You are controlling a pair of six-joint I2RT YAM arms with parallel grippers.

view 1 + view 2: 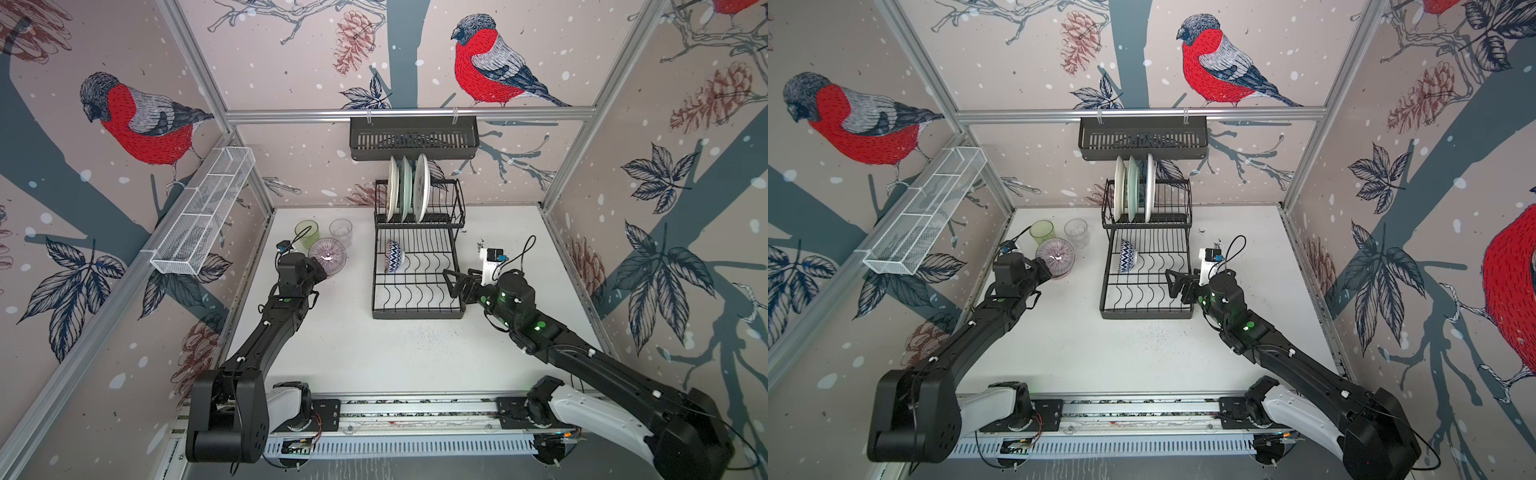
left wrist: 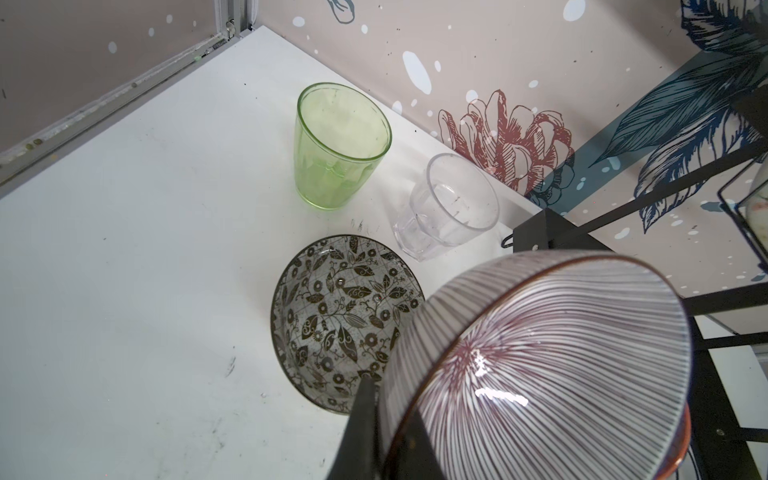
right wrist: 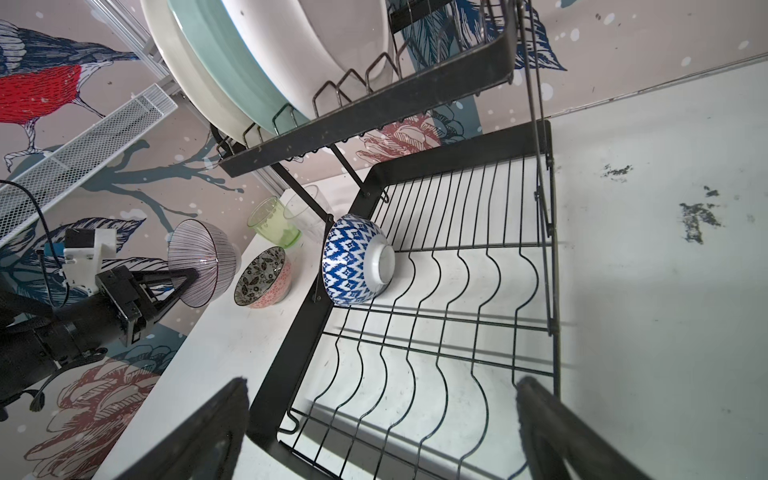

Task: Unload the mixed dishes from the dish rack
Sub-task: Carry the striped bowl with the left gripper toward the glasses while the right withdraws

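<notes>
My left gripper [image 2: 388, 407] is shut on the rim of a purple-striped bowl [image 2: 540, 365], held tilted just above a leaf-patterned bowl [image 2: 332, 316] on the table left of the dish rack [image 1: 417, 313]. A green tumbler [image 1: 307, 232] and a clear tumbler [image 1: 340, 230] stand upright behind them. In the rack's lower tier a blue-and-white bowl [image 3: 353, 259] lies on its side at the back left. Three plates [image 1: 405, 187] stand on edge in the upper tier. My right gripper [image 3: 382, 386] is open over the lower tier's front right, holding nothing.
A black slotted basket [image 1: 413, 139] hangs on the back rail above the plates. A long white mesh basket [image 1: 203, 212] is fixed along the left wall. Patterned walls close in three sides. The arms' mounting rail [image 1: 415, 407] runs along the front edge.
</notes>
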